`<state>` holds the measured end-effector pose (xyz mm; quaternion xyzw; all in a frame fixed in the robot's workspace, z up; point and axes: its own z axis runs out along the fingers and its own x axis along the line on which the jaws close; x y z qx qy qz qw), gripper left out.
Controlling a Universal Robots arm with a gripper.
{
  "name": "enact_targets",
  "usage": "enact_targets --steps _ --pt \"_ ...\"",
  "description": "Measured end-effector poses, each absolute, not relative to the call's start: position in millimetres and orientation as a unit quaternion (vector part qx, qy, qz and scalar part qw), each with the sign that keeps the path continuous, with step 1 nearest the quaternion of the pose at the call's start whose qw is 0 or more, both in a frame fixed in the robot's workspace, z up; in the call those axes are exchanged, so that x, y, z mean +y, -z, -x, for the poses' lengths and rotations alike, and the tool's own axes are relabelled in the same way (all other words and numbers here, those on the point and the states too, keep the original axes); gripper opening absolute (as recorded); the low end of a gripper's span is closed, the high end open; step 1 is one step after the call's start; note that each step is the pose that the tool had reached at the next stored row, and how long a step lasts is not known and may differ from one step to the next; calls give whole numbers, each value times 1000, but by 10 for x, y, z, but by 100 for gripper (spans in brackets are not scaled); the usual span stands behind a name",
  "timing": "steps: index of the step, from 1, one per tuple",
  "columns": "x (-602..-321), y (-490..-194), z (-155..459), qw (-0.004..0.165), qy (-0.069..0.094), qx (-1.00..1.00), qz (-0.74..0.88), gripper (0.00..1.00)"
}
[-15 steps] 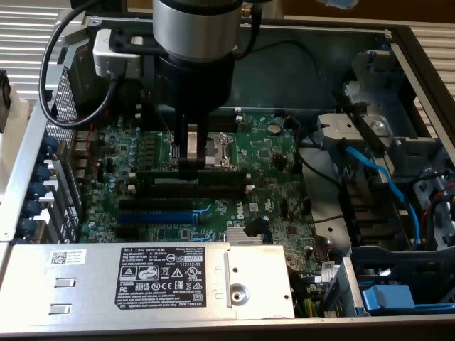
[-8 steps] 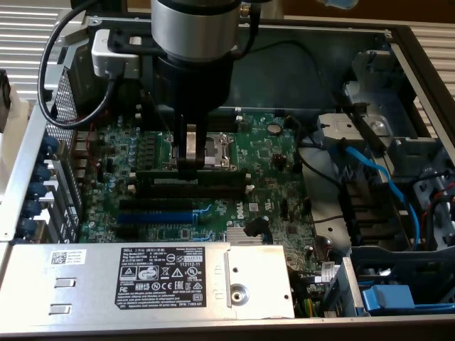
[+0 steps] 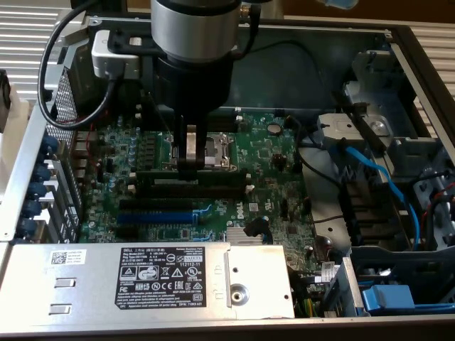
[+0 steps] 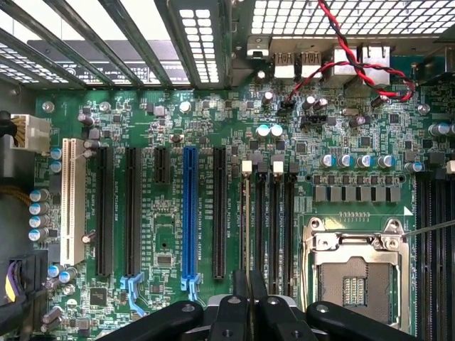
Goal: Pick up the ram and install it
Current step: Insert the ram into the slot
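Dark-green and thin, the ram (image 3: pixel 217 177) is clamped on its upper edge by the gripper (image 3: pixel 188 165), whose two fingers are closed narrowly on it. It runs out to both sides of the fingers, and the arm stands upright over the motherboard (image 3: pixel 274 153). The pick-up therefore reads as done, since the stick is in the grip and not lying loose anywhere in the case.

In the wrist view the gripper (image 4: pixel 249 302) looks straight down the stick. The ram (image 4: pixel 247 227) shows edge-on as a thin line leading away from between the pads. It lies along the first of the black slots (image 4: pixel 274 213), the one on the side of the blue expansion slot (image 4: pixel 189 213). The other black slots lie bare just beside the fingers, and the CPU socket (image 4: pixel 355 277) sits beyond them on the far side from the blue slot.

By my judgement the install is under way but not shown as finished. The stick is lined up with its slot and sits low against it. Whether its lower edge is fully pressed home I cannot tell. I also cannot tell whether the white end clips have snapped in against the stick.
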<state>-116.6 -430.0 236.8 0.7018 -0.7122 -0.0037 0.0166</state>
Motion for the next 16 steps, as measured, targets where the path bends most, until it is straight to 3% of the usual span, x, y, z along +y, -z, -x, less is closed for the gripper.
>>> enact_targets --steps 16 --pt "-4294 -2351 1174 16 3 -713 -701 12"
